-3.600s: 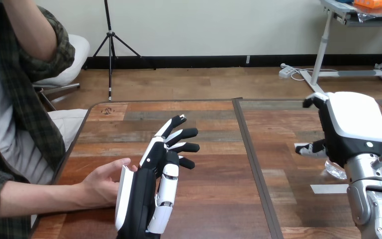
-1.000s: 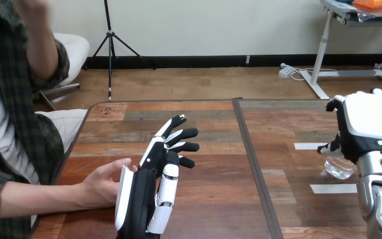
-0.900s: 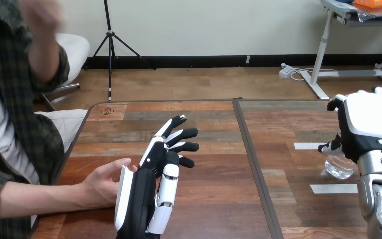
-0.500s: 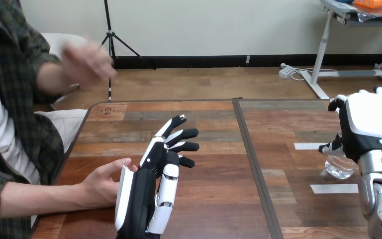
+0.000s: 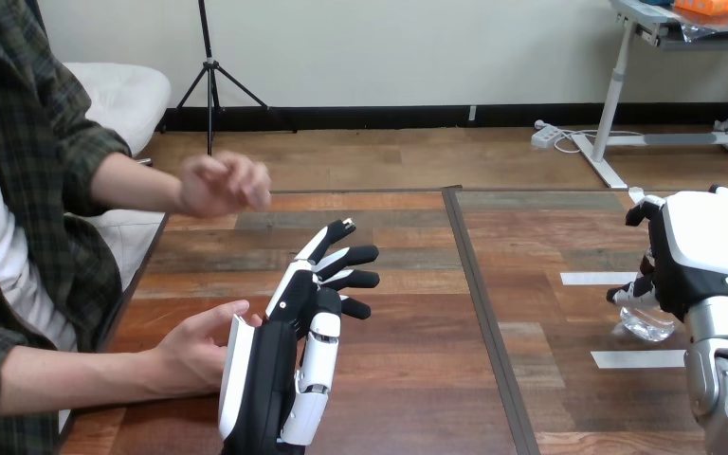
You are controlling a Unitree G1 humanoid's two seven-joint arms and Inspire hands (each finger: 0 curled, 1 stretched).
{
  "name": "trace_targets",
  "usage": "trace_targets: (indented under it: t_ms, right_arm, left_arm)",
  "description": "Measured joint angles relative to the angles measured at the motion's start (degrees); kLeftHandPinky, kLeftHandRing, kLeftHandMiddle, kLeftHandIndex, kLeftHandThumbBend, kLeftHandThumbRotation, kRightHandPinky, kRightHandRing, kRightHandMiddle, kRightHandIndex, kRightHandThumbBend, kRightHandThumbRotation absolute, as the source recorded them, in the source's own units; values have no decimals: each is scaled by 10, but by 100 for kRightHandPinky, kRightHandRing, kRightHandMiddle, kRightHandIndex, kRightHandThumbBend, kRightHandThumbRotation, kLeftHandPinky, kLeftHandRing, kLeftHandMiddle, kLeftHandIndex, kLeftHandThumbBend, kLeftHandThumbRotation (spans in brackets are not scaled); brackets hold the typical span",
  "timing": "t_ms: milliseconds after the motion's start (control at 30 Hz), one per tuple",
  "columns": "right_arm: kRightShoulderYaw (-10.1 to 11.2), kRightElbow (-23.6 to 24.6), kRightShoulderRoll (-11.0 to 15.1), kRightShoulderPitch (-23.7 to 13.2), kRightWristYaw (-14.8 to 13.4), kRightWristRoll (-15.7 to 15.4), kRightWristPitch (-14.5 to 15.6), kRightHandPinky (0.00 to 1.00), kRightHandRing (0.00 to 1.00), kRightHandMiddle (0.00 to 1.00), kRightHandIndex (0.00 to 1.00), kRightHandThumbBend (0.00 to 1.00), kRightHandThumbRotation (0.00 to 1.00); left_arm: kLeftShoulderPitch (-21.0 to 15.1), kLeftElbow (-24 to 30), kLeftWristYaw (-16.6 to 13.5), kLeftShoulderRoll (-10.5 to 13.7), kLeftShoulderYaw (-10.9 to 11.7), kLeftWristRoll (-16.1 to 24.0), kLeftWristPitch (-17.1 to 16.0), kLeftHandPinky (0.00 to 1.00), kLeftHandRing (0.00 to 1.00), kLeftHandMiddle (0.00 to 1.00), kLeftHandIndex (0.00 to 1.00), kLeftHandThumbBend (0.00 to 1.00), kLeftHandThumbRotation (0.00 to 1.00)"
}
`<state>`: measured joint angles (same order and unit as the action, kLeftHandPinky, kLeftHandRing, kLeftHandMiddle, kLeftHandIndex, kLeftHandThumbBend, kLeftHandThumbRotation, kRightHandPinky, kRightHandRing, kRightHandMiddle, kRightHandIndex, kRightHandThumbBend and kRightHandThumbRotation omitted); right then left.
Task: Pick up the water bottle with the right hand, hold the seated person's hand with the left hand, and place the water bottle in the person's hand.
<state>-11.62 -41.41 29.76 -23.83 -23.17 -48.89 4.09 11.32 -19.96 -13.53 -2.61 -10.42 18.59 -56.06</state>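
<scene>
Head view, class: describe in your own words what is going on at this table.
The robot's left hand stands open beside the person's lower hand, touching it without curling round it. The right hand is over the water bottle, which rests on the table. The person's other hand is raised.

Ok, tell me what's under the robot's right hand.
A clear water bottle sits on the table under the right hand. Only its lower part shows; the hand covers its top, so any grip is hidden.
</scene>
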Motion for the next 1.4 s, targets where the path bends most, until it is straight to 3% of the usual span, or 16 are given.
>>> trace_targets:
  t_ms: [800,1167,1400]
  right_arm:
    - [0,-24,0,-21,8,32,-7,93,85,78,71,81,0]
    - [0,-60,0,-44,8,44,-13,85,84,79,72,79,0]
    - [3,-76,1,-55,9,70,-32,76,81,79,71,79,0]
  left_arm:
    - [0,0,2,0,0,0,0,55,69,76,86,10,100]
    - [0,0,2,0,0,0,0,54,68,76,85,9,100]
    - [0,0,3,0,0,-1,0,54,69,76,85,10,100]
